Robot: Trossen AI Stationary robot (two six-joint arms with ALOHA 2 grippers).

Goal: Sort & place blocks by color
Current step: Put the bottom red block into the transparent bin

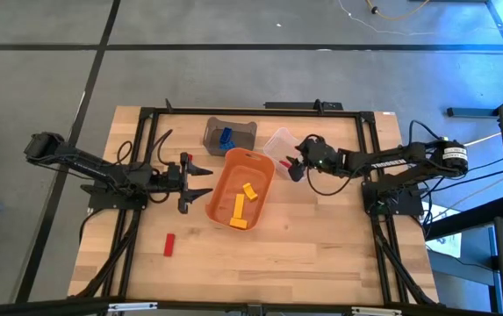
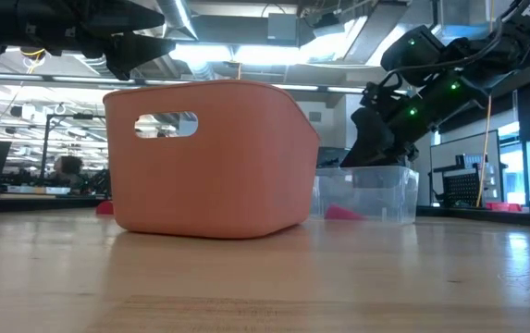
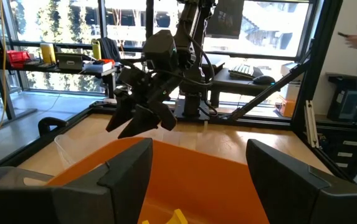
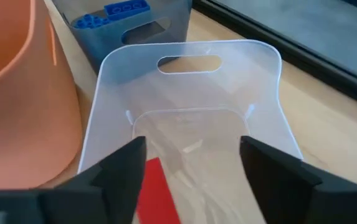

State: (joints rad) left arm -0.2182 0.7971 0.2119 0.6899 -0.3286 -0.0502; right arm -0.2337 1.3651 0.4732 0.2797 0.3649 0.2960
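Observation:
My right gripper stands open over the near end of a clear bin, slanting down into it. A red block lies on the bin's floor just below one finger; I cannot tell whether the finger touches it. Another red block lies on the table at the near left. Yellow blocks lie in the orange tub. Blue blocks sit in a grey bin. My left gripper waits open at the tub's left rim.
The three containers stand close together at the table's middle: the grey bin at the far side, the clear bin to its right, the orange tub in front. A black frame runs around the work area. Bare wood lies along the near edge.

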